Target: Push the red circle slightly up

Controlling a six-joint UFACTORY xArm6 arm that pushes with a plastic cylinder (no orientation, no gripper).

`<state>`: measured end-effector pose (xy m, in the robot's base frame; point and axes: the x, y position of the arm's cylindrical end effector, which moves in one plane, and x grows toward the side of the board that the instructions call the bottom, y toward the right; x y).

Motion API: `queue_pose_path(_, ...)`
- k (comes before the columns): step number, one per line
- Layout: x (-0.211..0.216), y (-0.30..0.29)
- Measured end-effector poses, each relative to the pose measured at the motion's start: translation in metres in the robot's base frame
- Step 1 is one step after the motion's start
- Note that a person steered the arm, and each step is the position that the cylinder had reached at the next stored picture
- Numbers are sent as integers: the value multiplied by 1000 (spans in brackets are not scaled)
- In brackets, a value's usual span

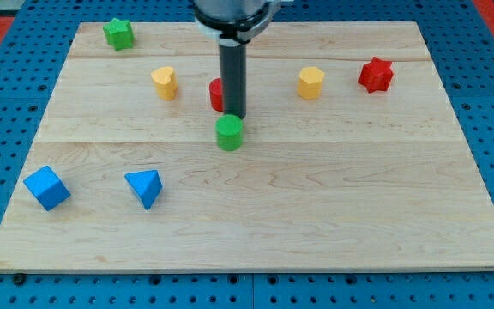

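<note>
Lighting — bright and even, diffused from above; no single source can be placed. The pale wooden board [316, 197] is rendered evenly lit, its grain legible, with no glare recorded. Shadows — short and soft, kept close beneath each block; a faint one is seen under the blue cube-like block [46, 188] and the blue triangular block [145, 188]. The straight dark rod [232, 77] is shown nearly black, with a thin pale highlight along its length. Focus is mildly soft throughout. The blue perforated table surface [7, 112] is rendered saturated. Edge distortion is not evident.
</note>
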<state>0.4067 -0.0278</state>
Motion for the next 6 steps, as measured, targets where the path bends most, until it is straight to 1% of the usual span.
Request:
queue_pose_path(2,67,4)
queue_pose_path(3,91,4)
queue_pose_path(4,78,5)
queue_pose_path(5,56,3)
queue_pose_path(6,32,-11)
